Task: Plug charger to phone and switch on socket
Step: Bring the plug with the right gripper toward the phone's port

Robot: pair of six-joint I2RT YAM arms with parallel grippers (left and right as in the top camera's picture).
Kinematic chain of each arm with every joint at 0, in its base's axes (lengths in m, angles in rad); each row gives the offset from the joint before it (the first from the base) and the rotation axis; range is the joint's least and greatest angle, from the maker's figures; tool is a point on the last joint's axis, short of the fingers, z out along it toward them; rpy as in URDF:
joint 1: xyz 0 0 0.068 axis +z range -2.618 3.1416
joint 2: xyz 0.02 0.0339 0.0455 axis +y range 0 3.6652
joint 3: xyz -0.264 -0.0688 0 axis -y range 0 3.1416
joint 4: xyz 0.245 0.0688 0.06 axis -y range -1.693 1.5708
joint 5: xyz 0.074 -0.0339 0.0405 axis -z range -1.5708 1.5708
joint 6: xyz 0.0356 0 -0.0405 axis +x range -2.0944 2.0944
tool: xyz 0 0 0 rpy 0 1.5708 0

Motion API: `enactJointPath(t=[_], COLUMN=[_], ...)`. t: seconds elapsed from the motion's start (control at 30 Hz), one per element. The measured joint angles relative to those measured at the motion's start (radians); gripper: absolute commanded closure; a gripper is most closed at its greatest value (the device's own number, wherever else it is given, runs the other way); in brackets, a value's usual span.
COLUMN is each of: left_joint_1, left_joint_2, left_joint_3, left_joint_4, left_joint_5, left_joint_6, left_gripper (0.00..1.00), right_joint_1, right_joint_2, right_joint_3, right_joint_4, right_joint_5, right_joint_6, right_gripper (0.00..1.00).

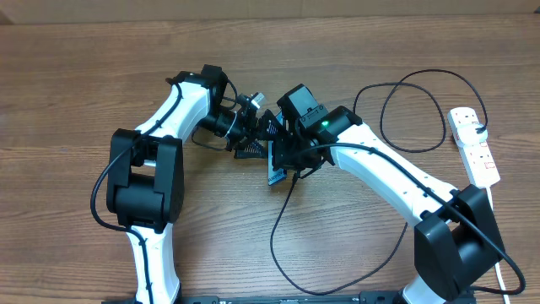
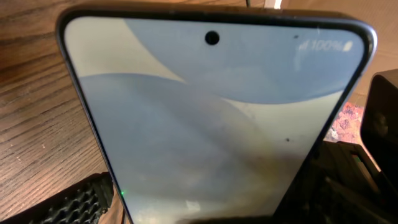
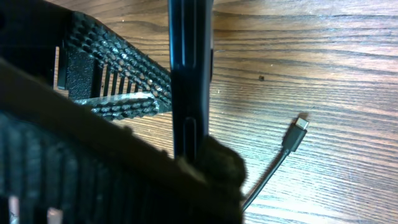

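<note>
The phone is lifted on its edge between the two arms at the table's middle. My right gripper is shut on its thin black edge, with the jaws clamped low on it. My left gripper is open just left of it, and the light-blue screen fills its wrist view between the spread fingers. The charger's black cable loops across the table. Its connector tip lies loose on the wood beside the phone. The white socket lies at the far right, with the black plug in it.
The cable makes a big loop between the right arm and the socket, and another runs under the right arm toward the front edge. The left gripper's ribbed finger is close to the phone's left side. The wooden table is bare at the left.
</note>
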Motion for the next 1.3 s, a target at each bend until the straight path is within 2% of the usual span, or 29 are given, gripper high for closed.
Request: enactJointPath(t=[0.2, 0.33, 0.53, 0.77, 1.2, 1.3], left_joint_1=[0.002, 0.023, 0.031, 0.031, 0.032, 0.032], left_joint_2=[0.000, 0.000, 0.000, 0.000, 0.000, 0.000], left_joint_3=[0.000, 0.000, 0.000, 0.000, 0.012, 0.024], left_joint_4=[0.001, 0.000, -0.011, -0.015, -0.022, -0.023], left_joint_5=[0.039, 0.149, 0.373, 0.465, 0.473, 0.472], left_joint_6=[0.025, 0.096, 0.195, 0.233, 0.237, 0.235], left_gripper=[0.09, 0.13, 0.26, 0.45, 0.46, 0.50], right_joint_1=[-0.040, -0.101, -0.198, -0.203, -0.207, -0.204], right_joint_2=[-0.002, -0.029, -0.063, -0.064, -0.068, -0.074], right_joint_3=[0.000, 0.000, 0.000, 0.000, 0.000, 0.000], right_joint_4=[-0.004, 0.000, 0.092, 0.184, 0.171, 0.178], right_joint_5=[-0.091, -0.184, -0.341, -0.436, -0.459, -0.456], right_joint_6=[-0.049, -0.093, -0.133, -0.132, -0.068, -0.051], right_gripper=[0.96, 0.96, 0.96, 0.96, 0.96, 0.96])
